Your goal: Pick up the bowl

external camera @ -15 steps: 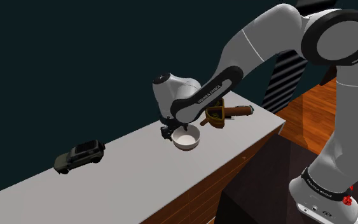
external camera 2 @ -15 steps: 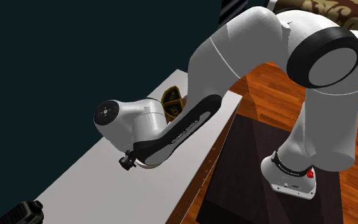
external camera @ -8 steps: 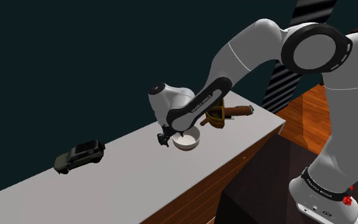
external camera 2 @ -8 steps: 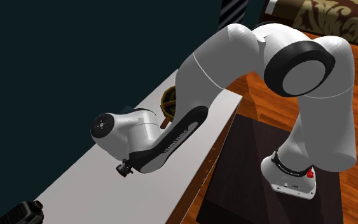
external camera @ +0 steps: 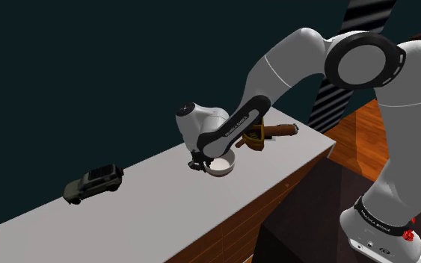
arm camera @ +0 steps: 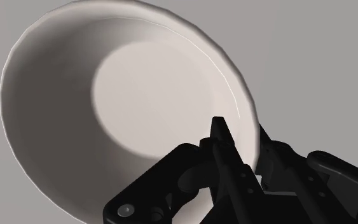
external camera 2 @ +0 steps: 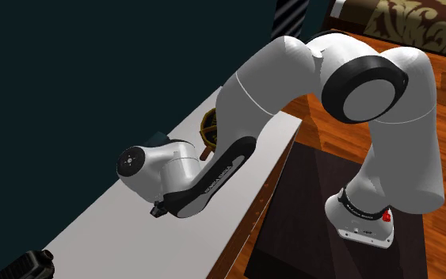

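Observation:
A white bowl (arm camera: 139, 95) stands on the grey counter (external camera: 149, 213), seen as the bowl (external camera: 223, 166) in the shoulder view just beneath the arm's wrist. My black gripper (arm camera: 242, 145) is shut on the bowl's rim: one finger (arm camera: 219, 135) is inside the bowl and the other presses the outside wall. In the shoulder view the gripper (external camera: 199, 163) sits at the bowl's left edge. In the second exterior view the arm's white wrist (external camera 2: 146, 162) hides the bowl.
A dark toy car (external camera: 93, 183) sits far along the counter towards the shoulder view's left, also the toy car (external camera 2: 23, 265). A brown handled object (external camera: 265, 134) lies just behind the bowl. The counter's front edge drops to a wooden floor beside the dark stand (external camera 2: 316, 214).
The wrist has sunk a little towards the counter, and the fingers, open before, have closed on the bowl's rim. The bowl and car stay put.

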